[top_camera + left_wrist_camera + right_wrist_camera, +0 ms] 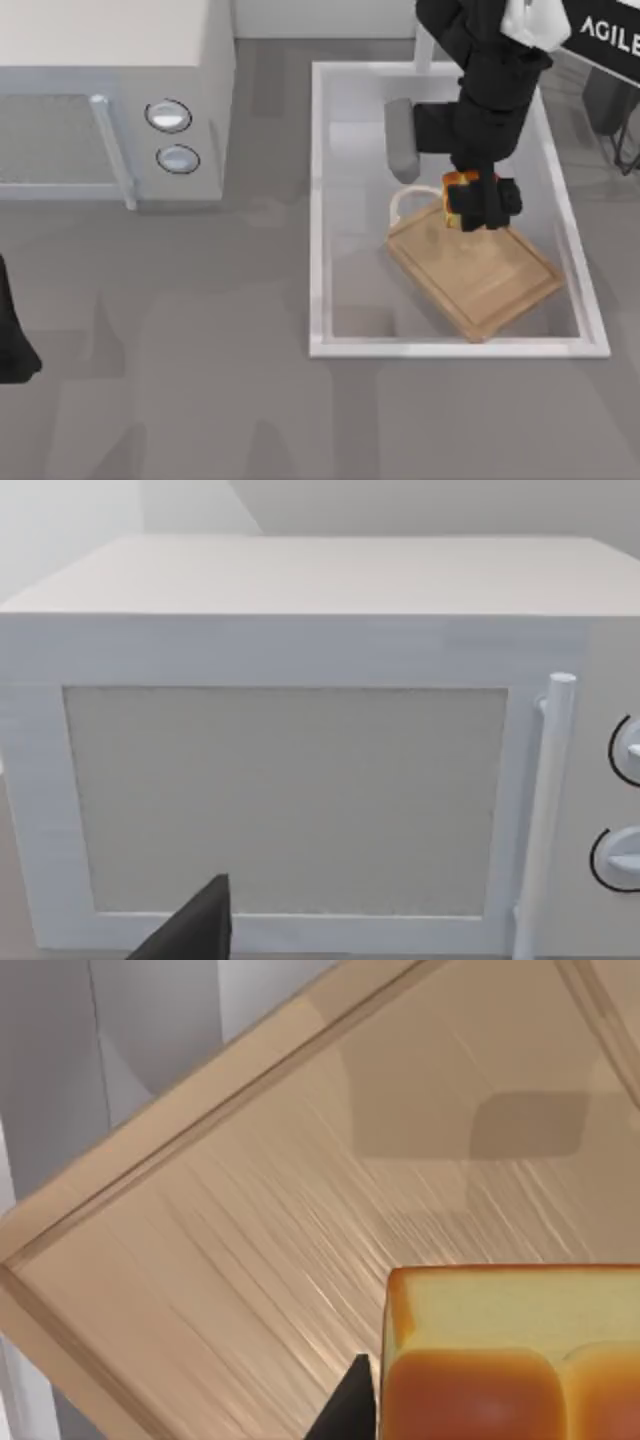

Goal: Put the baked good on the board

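Observation:
The baked good [459, 181], a small golden-orange glossy piece, hangs in my right gripper [480, 207], which is shut on it. It is held above the board [490, 275] near the end with the whitish loop handle [408, 201]. The light-brown board lies at a slant inside a white tray [318, 200]. In the right wrist view the baked good [510, 1360] sits close to the camera over the grooved board [280, 1190], and its shadow falls on the wood. My left arm [12, 345] stays parked at the table's left edge.
A white microwave [110, 90] stands at the back left, and the left wrist view faces its door [290, 800]. A grey rounded part of my right gripper hangs above the tray. A dark stand [615, 110] is at the back right.

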